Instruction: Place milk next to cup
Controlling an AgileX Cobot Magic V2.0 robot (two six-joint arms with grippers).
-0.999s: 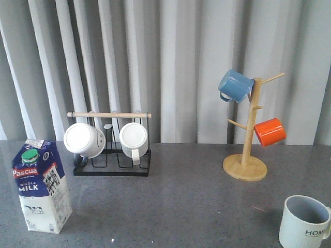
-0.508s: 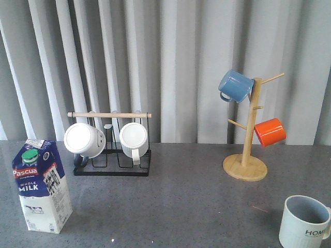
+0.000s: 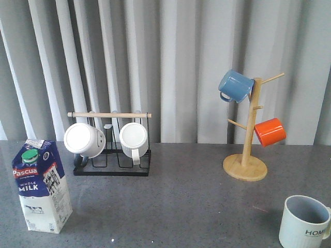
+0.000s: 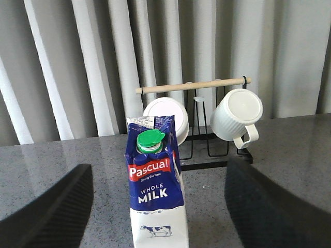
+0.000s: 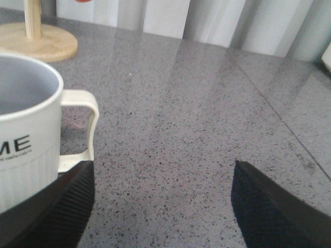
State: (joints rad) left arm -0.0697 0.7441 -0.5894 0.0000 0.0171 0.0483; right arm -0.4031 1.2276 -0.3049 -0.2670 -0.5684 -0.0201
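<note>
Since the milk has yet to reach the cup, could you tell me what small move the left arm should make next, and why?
Probably ease the left gripper forward around the milk and close. The open fingers flank the upright carton without touching, and it stands far across the table from the cup.

Wide open tabletop [image 3: 196,206] between milk carton [image 3: 41,186] and HOME mug [image 3: 305,221]; mug rack [image 3: 111,142] and mug tree [image 3: 247,129] sit behind.
</note>
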